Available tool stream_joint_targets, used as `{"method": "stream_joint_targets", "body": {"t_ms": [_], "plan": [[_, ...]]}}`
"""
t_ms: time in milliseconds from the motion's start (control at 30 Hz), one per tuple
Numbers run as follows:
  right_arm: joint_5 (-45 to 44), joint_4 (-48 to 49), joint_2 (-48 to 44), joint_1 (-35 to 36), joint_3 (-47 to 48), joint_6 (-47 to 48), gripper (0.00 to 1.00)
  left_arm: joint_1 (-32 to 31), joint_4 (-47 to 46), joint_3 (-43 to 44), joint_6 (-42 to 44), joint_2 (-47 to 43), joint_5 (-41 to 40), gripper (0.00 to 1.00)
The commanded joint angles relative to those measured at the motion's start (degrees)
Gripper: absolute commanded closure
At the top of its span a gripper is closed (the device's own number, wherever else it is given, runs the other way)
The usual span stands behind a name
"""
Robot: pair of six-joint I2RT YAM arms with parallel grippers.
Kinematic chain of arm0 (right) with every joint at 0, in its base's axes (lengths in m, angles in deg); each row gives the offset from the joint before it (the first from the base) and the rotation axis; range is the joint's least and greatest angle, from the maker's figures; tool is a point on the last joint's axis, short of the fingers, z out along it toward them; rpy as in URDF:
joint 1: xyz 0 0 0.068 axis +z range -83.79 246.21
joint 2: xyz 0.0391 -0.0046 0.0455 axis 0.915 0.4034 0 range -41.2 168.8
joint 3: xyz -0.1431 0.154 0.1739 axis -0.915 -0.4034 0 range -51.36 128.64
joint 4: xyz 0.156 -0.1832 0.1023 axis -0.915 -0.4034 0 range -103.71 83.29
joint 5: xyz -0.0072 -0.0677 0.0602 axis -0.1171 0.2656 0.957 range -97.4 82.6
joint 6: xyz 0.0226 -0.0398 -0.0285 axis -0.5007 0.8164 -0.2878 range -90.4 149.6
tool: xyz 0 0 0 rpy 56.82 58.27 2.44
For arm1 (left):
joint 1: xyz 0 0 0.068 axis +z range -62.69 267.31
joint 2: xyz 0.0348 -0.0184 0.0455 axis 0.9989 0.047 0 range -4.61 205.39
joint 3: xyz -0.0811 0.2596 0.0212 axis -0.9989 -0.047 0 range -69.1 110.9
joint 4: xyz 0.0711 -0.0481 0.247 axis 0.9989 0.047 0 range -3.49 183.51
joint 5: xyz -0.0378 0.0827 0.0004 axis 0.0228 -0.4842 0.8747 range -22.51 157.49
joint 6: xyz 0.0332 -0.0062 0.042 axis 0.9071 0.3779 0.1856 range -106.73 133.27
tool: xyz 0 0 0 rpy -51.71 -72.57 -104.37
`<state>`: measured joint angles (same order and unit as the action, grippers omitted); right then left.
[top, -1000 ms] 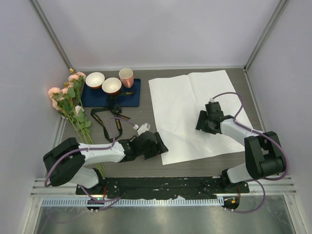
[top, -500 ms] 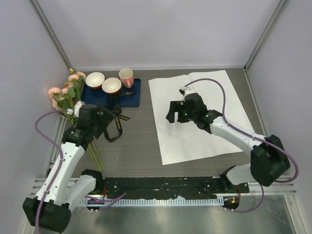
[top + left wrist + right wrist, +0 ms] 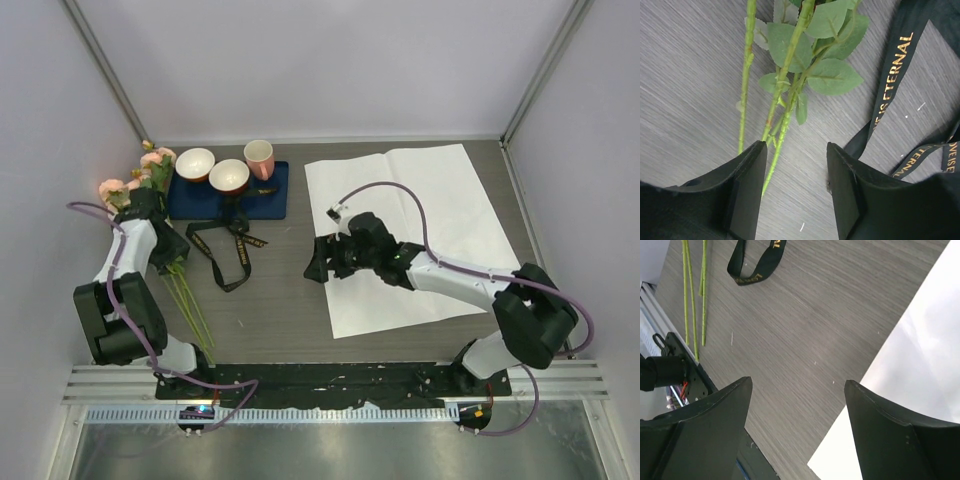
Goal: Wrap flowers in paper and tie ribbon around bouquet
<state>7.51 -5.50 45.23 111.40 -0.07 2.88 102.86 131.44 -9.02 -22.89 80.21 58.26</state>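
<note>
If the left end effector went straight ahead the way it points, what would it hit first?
Probably the flowers, their stems ahead between the open fingers of the left end effector; the ribbon lies off to the side. Depth is unclear.

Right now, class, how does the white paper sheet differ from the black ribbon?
The paper is white and plain; the ribbon is black with gold lettering. The paper is a broad flat sheet; the ribbon is a narrow looped band. Both lie on the grey table.
</note>
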Motion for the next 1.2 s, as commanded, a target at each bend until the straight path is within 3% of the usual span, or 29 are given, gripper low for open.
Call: {"method": "stream_joint_targets", "body": {"t_ms": [0, 233, 500, 633, 933, 1000, 1033, 1167], "plan": [[2.31, 4.59, -7.14, -0.28, -3.73, 0.78, 0.19, 0.01, 0.95, 3.55, 4.43, -1.41, -4.12, 0.45], [3.45, 4.68, -11.81, -0.45, -5.14, 1.23, 0.18, 0.0, 1.58, 3.65, 6.37, 1.84, -6.76, 0.39], [2.4, 5.12, -14.36, -0.89, -6.46, 1.5, 0.18, -0.08, -4.57, 1.54, 7.86, 4.04, -5.79, 0.47], [2.83, 5.2, -13.14, -1.07, -6.46, 1.41, 0.18, -0.17, -5.46, 1.1, 8.56, 5.36, -6.41, 0.59], [3.19, 5.82, -11.46, -1.42, -6.2, 0.62, 0.18, -0.43, -6.08, 0.04, 8.65, 7.2, -8.17, 0.54], [3.19, 6.26, -11.29, -1.51, -6.29, 0.44, 0.18, -0.52, -7.04, -0.3, 9.09, 7.56, -7.21, 0.62], [3.19, 6.52, -10.76, -1.51, -6.29, 0.27, 0.18, -0.52, -7.48, -0.57, 9.18, 7.21, -7.03, 0.76], [6.0, 5.04, -8.4, -1.6, -4.71, 2.19, 0.19, -1.57, -5.74, 0.3, 9.71, -1.01, -5.8, 0.99]]}}
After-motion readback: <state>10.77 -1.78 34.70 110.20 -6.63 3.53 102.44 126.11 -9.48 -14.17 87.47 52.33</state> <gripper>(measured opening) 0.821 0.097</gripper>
